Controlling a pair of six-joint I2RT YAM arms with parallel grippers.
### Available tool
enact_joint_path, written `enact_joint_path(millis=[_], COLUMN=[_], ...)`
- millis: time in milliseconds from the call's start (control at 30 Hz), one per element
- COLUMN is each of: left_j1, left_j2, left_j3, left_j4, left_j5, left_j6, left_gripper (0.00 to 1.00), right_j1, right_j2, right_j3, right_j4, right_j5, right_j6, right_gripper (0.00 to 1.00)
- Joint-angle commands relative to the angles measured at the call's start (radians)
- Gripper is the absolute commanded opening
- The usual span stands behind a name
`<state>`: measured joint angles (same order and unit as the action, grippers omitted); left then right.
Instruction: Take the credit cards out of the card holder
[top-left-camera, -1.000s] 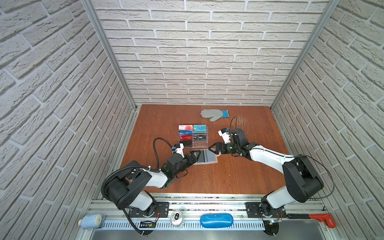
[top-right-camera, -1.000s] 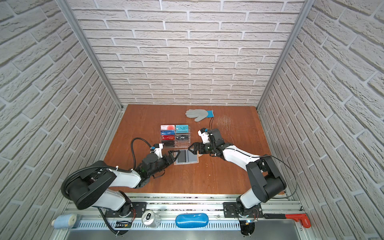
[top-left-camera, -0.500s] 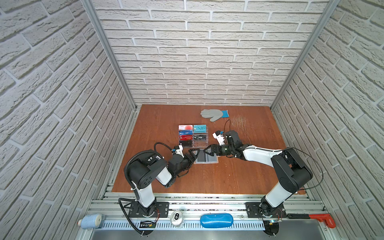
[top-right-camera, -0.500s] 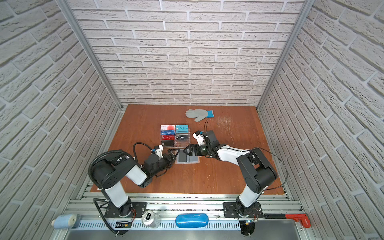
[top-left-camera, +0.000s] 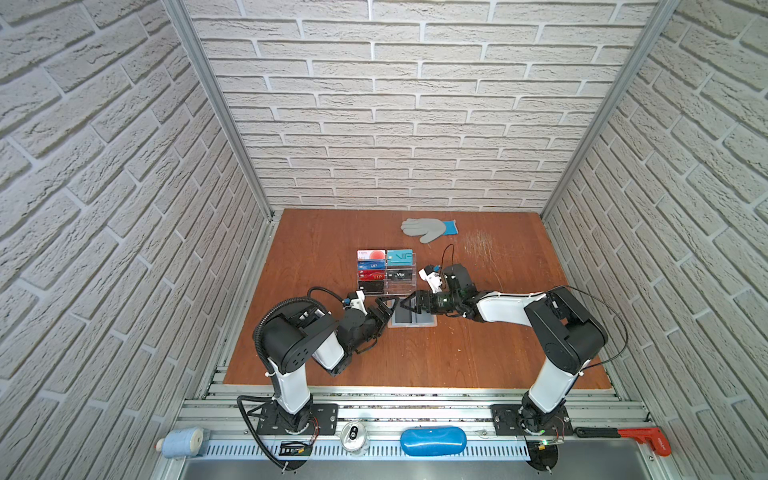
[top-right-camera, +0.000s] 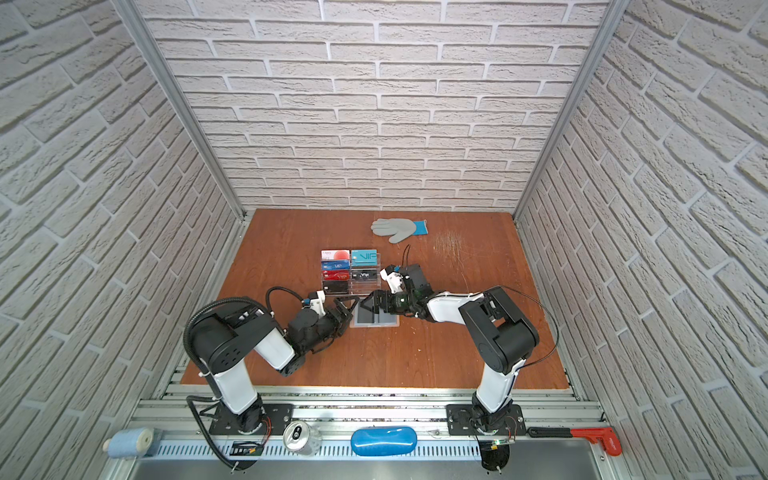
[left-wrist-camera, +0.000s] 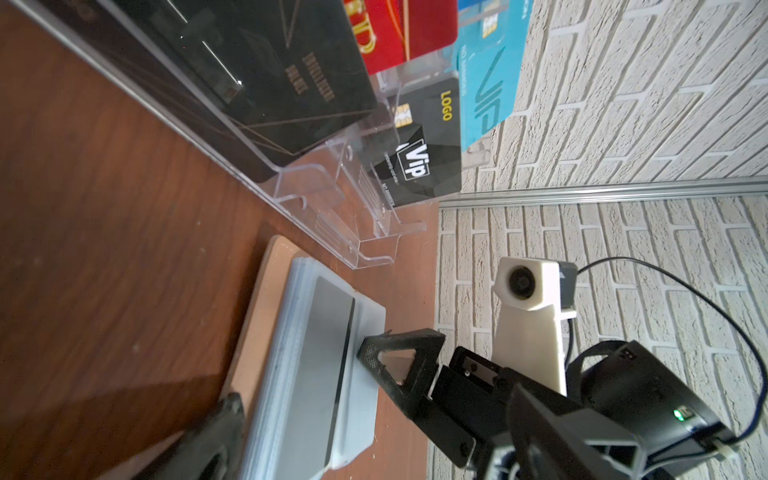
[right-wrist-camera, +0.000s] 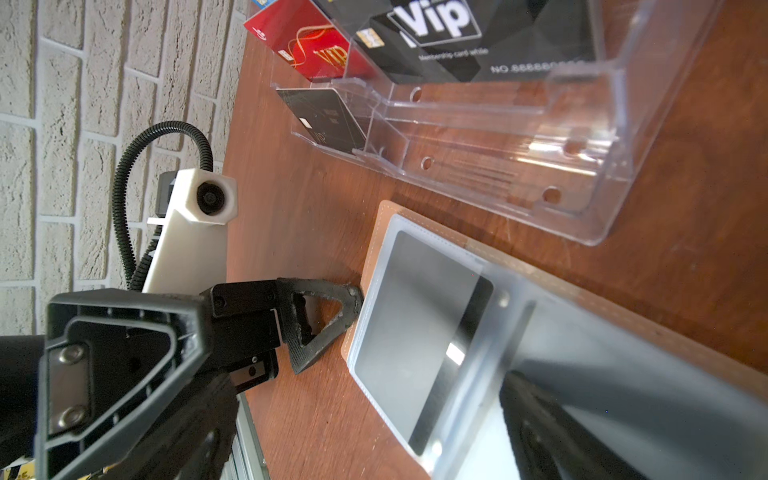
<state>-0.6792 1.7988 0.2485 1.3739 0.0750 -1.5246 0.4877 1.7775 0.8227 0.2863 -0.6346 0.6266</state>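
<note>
Card holder (top-left-camera: 417, 321) lies open on the tabletop between the left pincer (top-left-camera: 385, 314) and right pincer (top-left-camera: 409, 306) — both spread wide, empty. Six credit cards (top-left-camera: 384, 270) sit beyond them in the clear stand (right-wrist-camera: 519, 137) — apparently done; one dark card (right-wrist-camera: 419, 332) seems left in a sleeve.

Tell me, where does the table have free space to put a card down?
Bare: the table front, nearer than the card holder; the strip left of the acrylic stand; the corner right of the glove. Crowded: around the card holder.
</note>
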Motion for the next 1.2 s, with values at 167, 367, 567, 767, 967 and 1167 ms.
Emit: enact_joint_path(millis=[167,367,567,767,967,1167], left_j1=[0.001,0.001,-0.003,-0.006,-0.010,-0.010], left_j2=[0.024,0.021,0.005,0.002,0.002,-0.012], left_j3=[-0.014,-0.017,-0.023,-0.020,-0.015,-0.025], left_j4=[0.020,0.016,0.008,0.005,0.009,0.008], left_j5=[-0.018,-0.024,-0.033,-0.036,-0.038,-0.048], left_j6=[-0.010,-0.014,-0.014,-0.013,-0.011,-0.007], left_gripper=[0.98,0.98,0.98,0.98,0.98,0.98], right_j1=[0.024,0.029,0.029,0.031,0.038,0.058], right_j2=[0.034,0.053,0.077,0.069,0.074,0.076], right_j3=[0.016,0.019,0.018,0.006,0.000,-0.004], right_j4=[0.049,0.052,0.068,0.077,0.088,0.119], right_j5=[-0.012,0.001,0.015,0.039,0.032,0.010], right_j6=[0.034,0.043,0.066,0.086,0.109,0.136], right_gripper=[1.00,1.00,1.00,1.00,1.00,1.00])
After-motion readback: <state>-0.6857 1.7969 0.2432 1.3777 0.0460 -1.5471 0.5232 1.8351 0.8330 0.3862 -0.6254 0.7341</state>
